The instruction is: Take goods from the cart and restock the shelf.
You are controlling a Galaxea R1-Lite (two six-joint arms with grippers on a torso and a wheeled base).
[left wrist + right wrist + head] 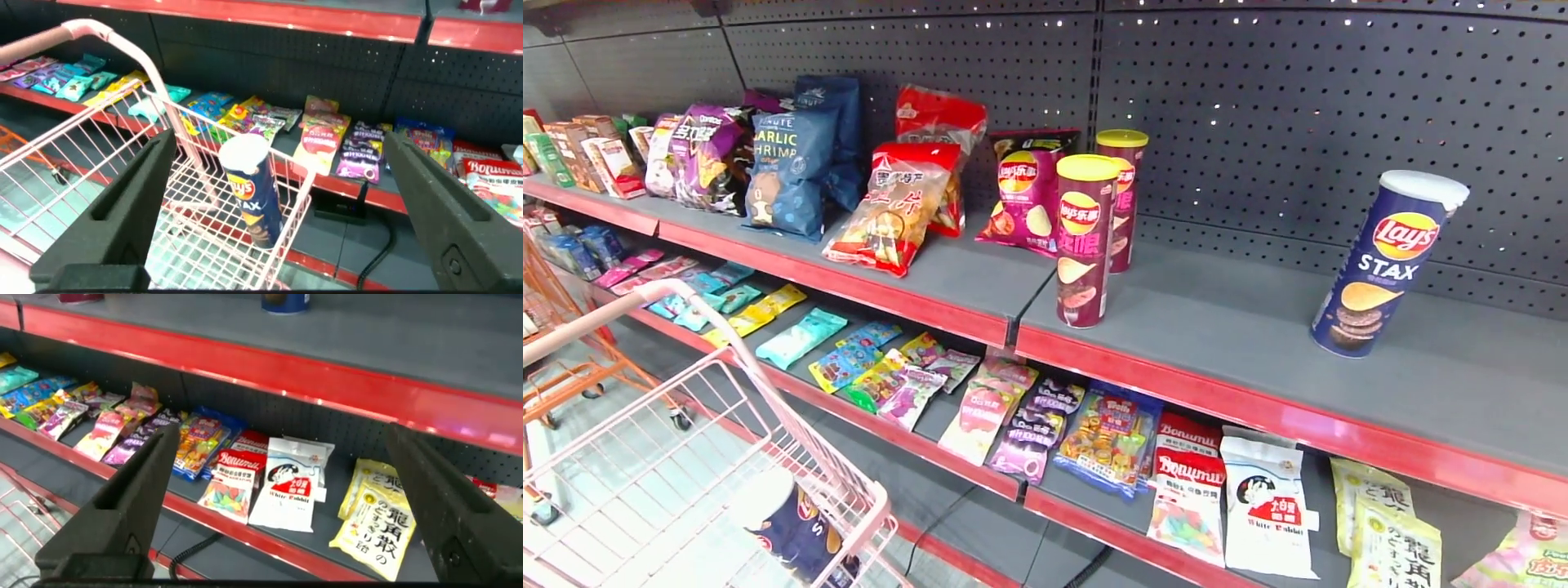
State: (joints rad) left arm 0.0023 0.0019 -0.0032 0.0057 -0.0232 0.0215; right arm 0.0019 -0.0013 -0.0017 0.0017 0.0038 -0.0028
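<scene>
A blue chip can (1387, 265) with a white lid stands upright on the upper grey shelf (1225, 327), right of two purple chip cans (1084, 241). Another blue can (252, 196) stands in the front corner of the pink cart (122, 147); in the head view that can (800, 531) sits at the bottom left. My left gripper (278, 143) hovers open above the cart, its fingers wide apart, well back from the can and not touching it. My right gripper (282, 433) is open and empty in front of the lower shelf, below the shelved blue can (285, 301).
Chip bags (890, 204) and snack boxes fill the upper shelf's left half. Candy packets (1005, 416) and white bags (286, 490) lie along the lower shelf. The red shelf lip (1258, 408) juts forward. An orange cart (556, 359) stands at the far left. A black cable (359, 245) runs on the floor.
</scene>
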